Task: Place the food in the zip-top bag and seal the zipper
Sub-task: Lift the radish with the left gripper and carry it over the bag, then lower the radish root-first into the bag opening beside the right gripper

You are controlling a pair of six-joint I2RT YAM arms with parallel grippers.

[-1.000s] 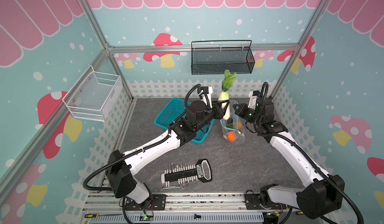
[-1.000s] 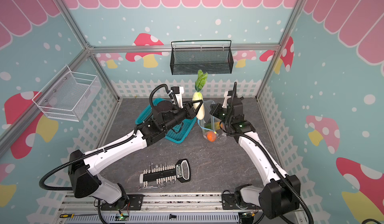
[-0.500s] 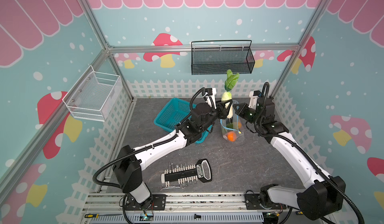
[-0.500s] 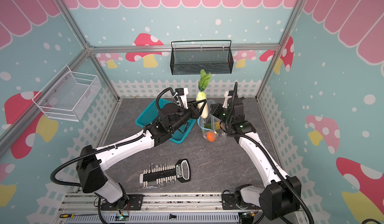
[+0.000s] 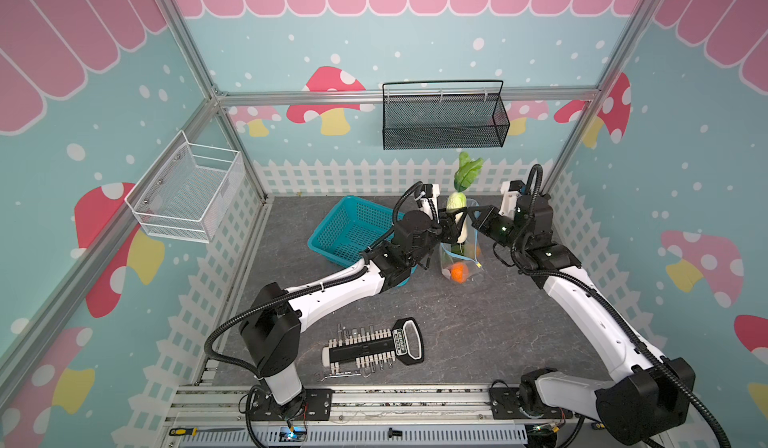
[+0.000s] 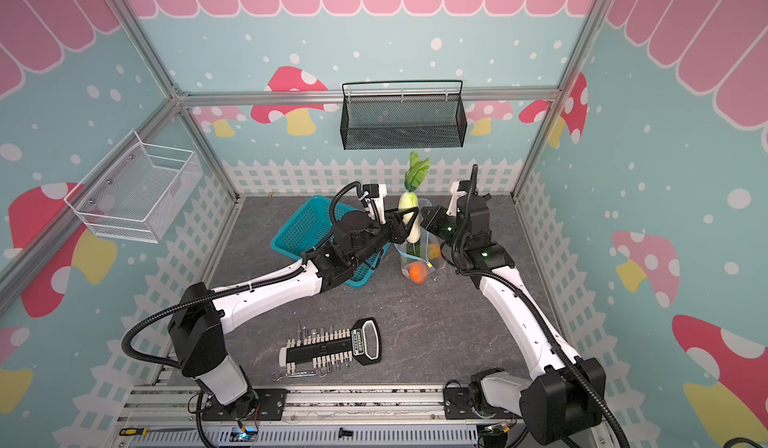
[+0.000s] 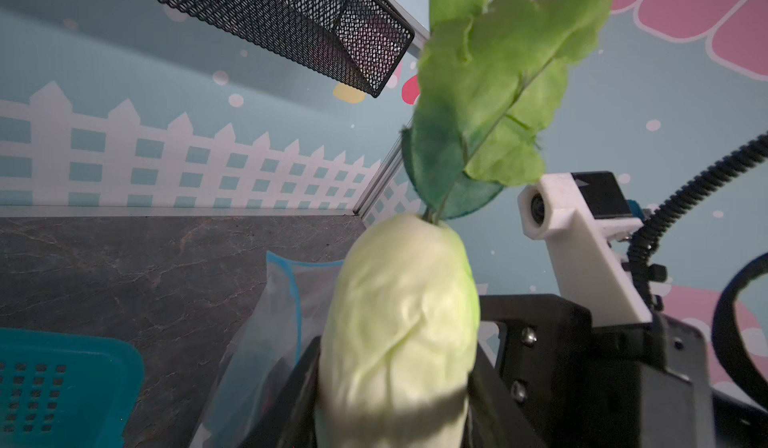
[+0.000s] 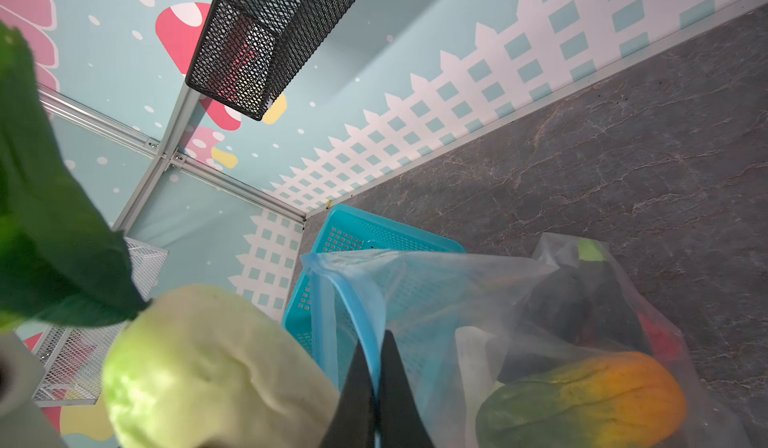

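on the grey marbled worktop (image 5: 478,321), beside the teal basket (image 5: 349,229), the zip-top bag (image 5: 461,261) is held up by your right jaws, pinched shut on its blue zipper (image 7: 296,321) edge. your left jaws clamp the cabbage (image 5: 456,206) upright, leaves up, over the open mouth. lower it straight down between the lips, hold the right pinch high and steady, and let go only once the white body sits below the zipper.

Raised left gripper (image 5: 455,222) grips half-closed, right gripper (image 8: 375,354) pinched tight
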